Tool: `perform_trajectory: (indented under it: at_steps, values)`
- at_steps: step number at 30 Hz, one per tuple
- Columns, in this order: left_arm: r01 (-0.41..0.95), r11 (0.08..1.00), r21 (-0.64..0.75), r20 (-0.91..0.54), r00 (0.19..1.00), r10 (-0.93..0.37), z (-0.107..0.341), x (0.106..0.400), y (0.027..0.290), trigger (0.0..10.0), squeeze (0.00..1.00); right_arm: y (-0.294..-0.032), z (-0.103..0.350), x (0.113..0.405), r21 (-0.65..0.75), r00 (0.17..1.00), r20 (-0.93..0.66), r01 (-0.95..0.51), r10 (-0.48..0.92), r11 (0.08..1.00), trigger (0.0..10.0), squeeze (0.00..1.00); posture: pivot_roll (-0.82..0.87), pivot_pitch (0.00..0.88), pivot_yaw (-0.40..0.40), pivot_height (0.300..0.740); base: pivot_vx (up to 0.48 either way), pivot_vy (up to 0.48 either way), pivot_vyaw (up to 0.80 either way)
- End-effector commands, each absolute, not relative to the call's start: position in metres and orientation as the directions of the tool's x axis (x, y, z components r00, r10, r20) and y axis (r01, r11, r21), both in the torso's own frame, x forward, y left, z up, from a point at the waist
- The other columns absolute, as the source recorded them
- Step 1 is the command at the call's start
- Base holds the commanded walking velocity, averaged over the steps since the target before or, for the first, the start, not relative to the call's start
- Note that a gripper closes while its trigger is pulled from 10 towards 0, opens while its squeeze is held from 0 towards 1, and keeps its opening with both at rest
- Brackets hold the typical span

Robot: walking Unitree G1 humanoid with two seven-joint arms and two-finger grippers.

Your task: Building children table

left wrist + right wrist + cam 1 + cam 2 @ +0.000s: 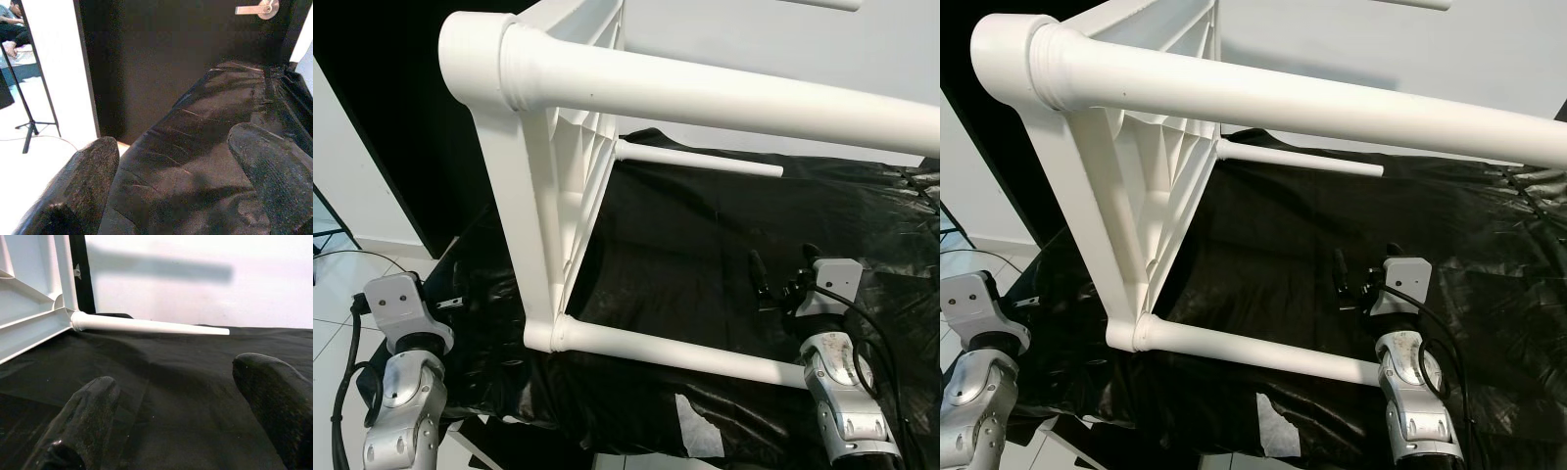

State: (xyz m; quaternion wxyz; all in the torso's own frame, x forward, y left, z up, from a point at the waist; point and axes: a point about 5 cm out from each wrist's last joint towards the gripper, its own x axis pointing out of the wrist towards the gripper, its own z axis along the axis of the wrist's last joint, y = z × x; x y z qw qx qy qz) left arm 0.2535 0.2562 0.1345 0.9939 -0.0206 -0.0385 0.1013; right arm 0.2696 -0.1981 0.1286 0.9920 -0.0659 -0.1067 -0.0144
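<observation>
White table [558, 196] on its side on black sheet [705, 255], right gripper [171, 416] jaws wide open, empty, leg [146, 325] beyond them, left gripper [171, 186] jaws open, empty, over sheet.

White table [705, 98], glossy black sheet [705, 245], perhaps pale tiled floor [333, 294]

Bright, even room light fills the head views, which are sharp. The white table leg [705, 98] nearest the camera is almost blown out and casts a soft grey shadow on the wall [161, 269]. The black sheet [705, 245] shows faint sheen on its wrinkles. In both wrist views the close black fingers [274, 396] are blurred.
</observation>
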Motion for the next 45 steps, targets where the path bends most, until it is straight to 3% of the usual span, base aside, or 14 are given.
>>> perform_trajectory:
  at_steps: [1, 16, 45]
  values:
    - [-0.193, 0.979, -0.06, 0.06, 0.979, 0.197, 0.134, 0.254, 0.254, 10.0, 0.0, -0.199, 0.131, 0.271, -0.13, 0.975, 0.223, 0.053, -0.023, 0.99, 10.0, 0.0, 0.04, 0.0, -0.009, 0.74, 0.0, 0.0, 0.0]
    - [-0.185, 0.98, -0.07, 0.041, 0.981, 0.189, 0.133, 0.254, 0.252, 10.0, 0.0, -0.198, 0.132, 0.272, -0.125, 0.974, 0.224, 0.062, -0.033, 0.99, 10.0, 0.0, 0.04, 0.011, -0.008, 0.74, 0.0, 0.0, 0.0]
    - [-0.16, 0.985, -0.059, 0.046, 0.986, 0.163, 0.143, 0.252, 0.247, 10.0, 0.0, -0.198, 0.131, 0.27, -0.129, 0.976, 0.215, 0.053, -0.024, 0.99, 10.0, 0.0, 0.06, 0.0, -0.02, 0.74, -0.252, 0.0, 0.0]
